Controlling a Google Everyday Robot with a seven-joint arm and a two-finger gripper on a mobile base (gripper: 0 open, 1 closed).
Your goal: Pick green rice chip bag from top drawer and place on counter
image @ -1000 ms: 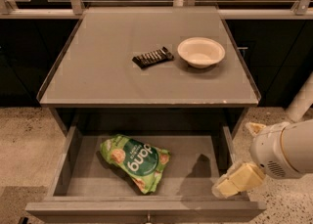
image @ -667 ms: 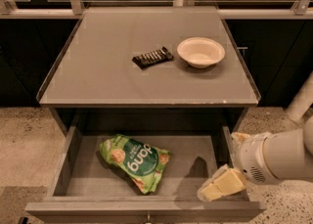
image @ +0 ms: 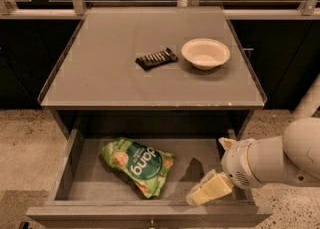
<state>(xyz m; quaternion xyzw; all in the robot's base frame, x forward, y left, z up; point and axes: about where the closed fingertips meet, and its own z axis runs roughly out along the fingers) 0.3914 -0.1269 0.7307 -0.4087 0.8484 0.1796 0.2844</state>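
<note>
The green rice chip bag [image: 137,165] lies flat on the bottom of the open top drawer [image: 85,173], left of its middle. The gripper [image: 205,193] is at the end of the white arm that enters from the right. It hangs over the drawer's front right part, right of the bag and apart from it. Its pale yellow fingers point down and to the left. The counter [image: 115,73] lies above the drawer, behind it in the view.
A small black ribbed bar [image: 156,58] and a white bowl [image: 205,52] sit on the counter's right half. The drawer's front panel [image: 150,217] runs along the bottom of the view. Speckled floor [image: 25,143] lies on both sides, dark cabinets behind.
The gripper has moved left and slightly down, from beside the drawer's right wall to over its front right part, closer to the bag. The bag has not moved.
</note>
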